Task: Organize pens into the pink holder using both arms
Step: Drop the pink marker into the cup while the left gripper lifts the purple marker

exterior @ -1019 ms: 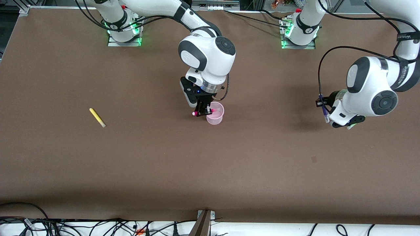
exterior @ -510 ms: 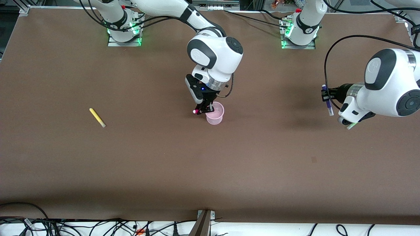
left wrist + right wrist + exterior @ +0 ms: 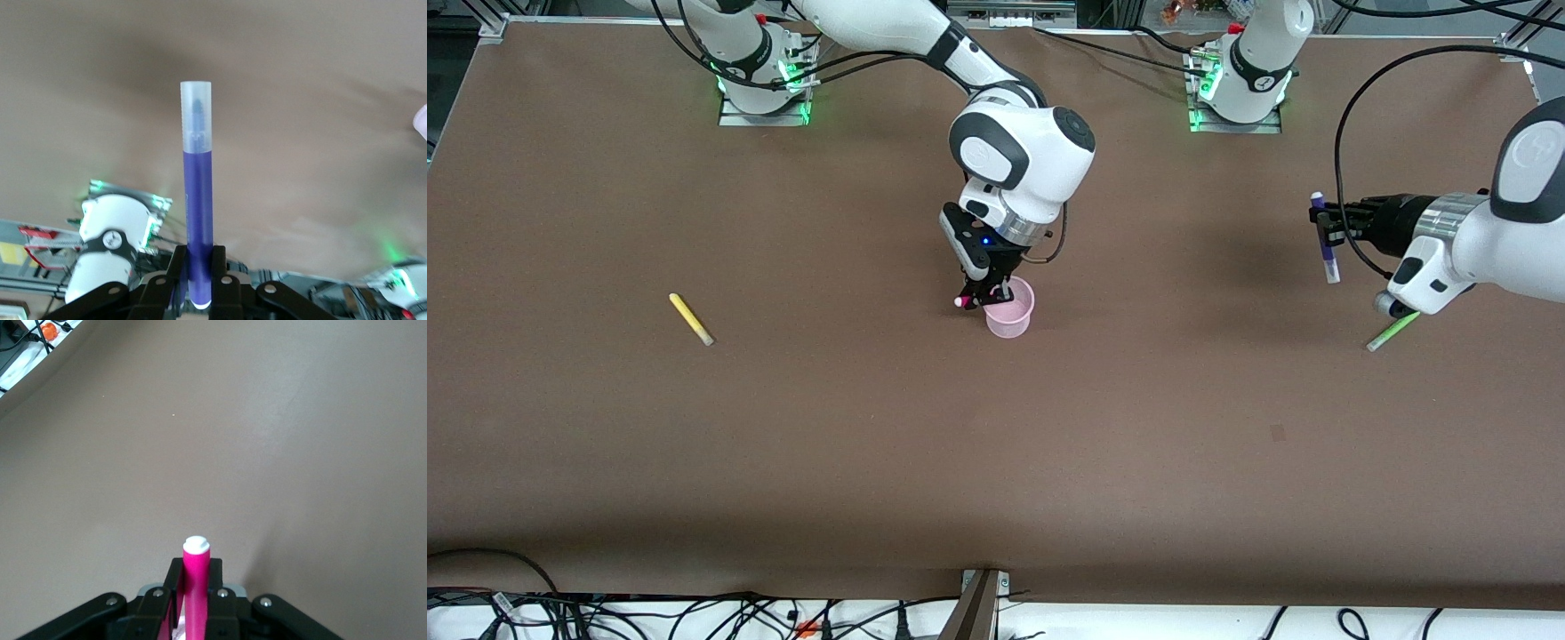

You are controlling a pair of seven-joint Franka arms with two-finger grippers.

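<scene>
My right gripper (image 3: 984,299) is shut on the magenta-pink pen (image 3: 196,587), holding it over the rim of the pink holder (image 3: 1012,318) at the table's middle; the pen's pale end (image 3: 959,302) pokes out beside the holder. My left gripper (image 3: 1327,229) is shut on the dark purple pen (image 3: 1325,238), up in the air over the left arm's end of the table; the pen shows in the left wrist view (image 3: 198,213). The lime green pen (image 3: 1392,332) lies on the table below that arm. The yellow pen (image 3: 690,319) lies toward the right arm's end.
Both arm bases (image 3: 763,71) (image 3: 1240,80) stand along the table's edge farthest from the front camera. Cables (image 3: 694,613) lie off the table's near edge, with a metal bracket (image 3: 980,596) at that edge's middle.
My left gripper has risen and swung toward its base with the purple pen, uncovering the green pen. My right gripper has tilted and shifted slightly over the holder with the magenta pen.
</scene>
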